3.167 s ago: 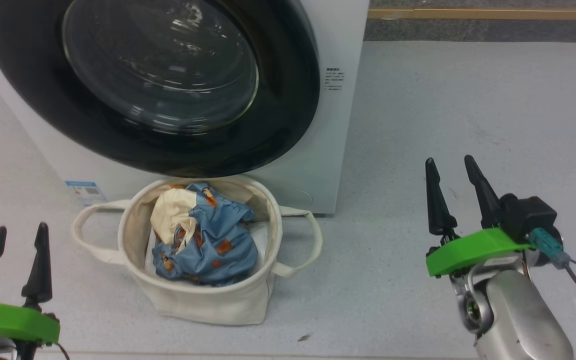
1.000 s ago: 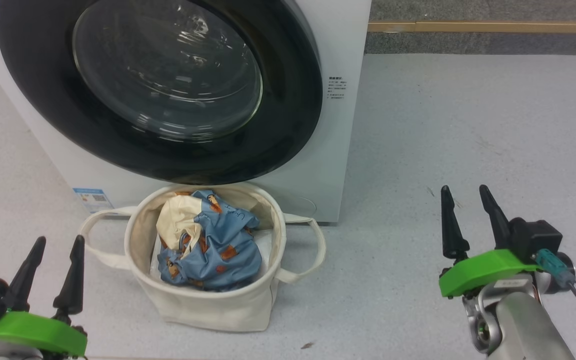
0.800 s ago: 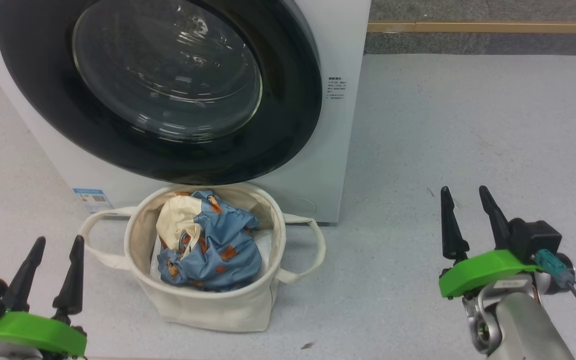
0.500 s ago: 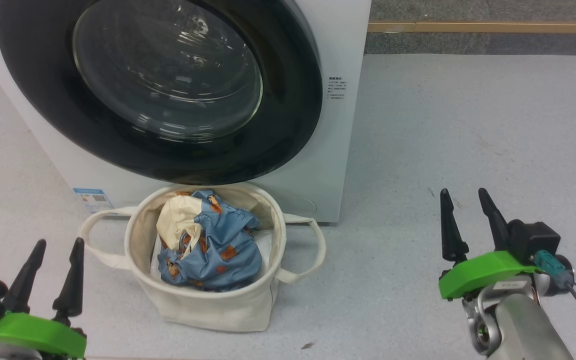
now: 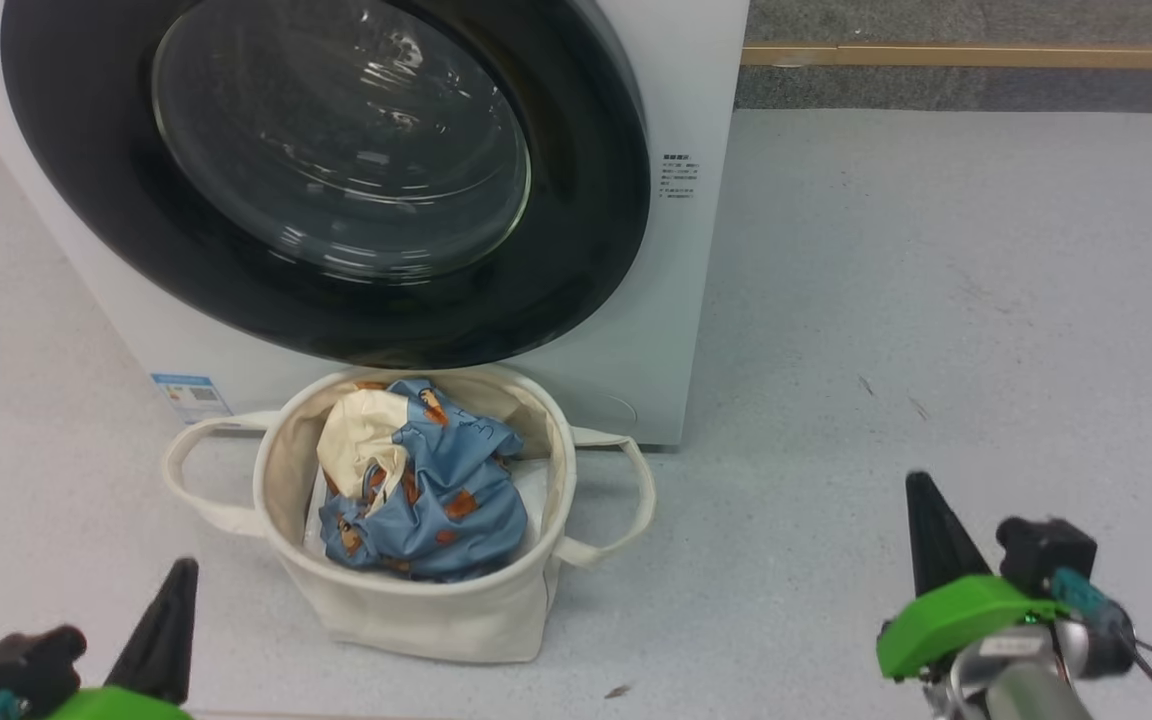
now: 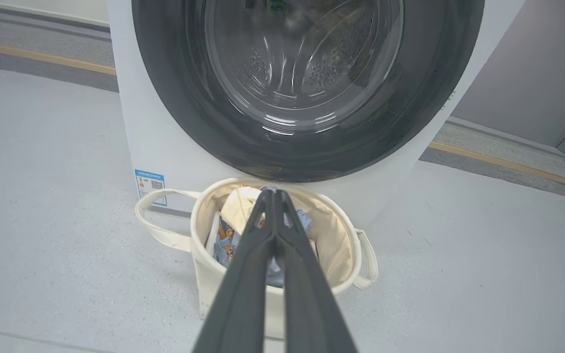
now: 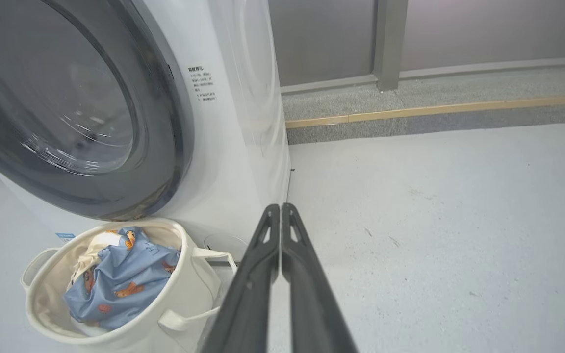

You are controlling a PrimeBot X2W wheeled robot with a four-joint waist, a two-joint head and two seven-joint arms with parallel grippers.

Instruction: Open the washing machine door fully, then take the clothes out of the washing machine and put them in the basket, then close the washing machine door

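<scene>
At the lower left of the head view, the left gripper (image 5: 179, 600) rises from the bottom edge. Its jaws are clenched, the two dark fingers pressed into a single spike above the grey speckled floor (image 5: 936, 250), well apart from the basket (image 5: 436, 620). In the left wrist view the fingers lie against each other at their tips.

On the left, a small blue label (image 5: 191, 397) sits low on the white front of the washing machine (image 5: 681, 300). The round cream canvas basket stands on the floor at lower centre, just in front of the machine, with a loop handle sticking out on each side. The clothes (image 5: 436, 490) lie bunched inside it. They are light blue fabric printed with orange-brown bears, with a cream part at the upper left of the heap. A plain white cloth (image 5: 534, 492) shows beneath them on the right.

Above the basket, the washing machine door (image 5: 576, 250) takes up the upper left and centre of the frame. Its glossy black ring lies flat against the machine's front, and the clear glass bowl (image 5: 336, 150) catches reflections. A small block of printed text (image 5: 678, 176) sits on the white panel just right of the ring.

Further right, a yellow line (image 5: 976, 55) crosses the top of the frame. At the lower right, the right gripper (image 5: 924, 505) points up the frame from its green mount (image 5: 946, 620). Its jaws are also clenched, finger against finger, as the right wrist view confirms.
</scene>
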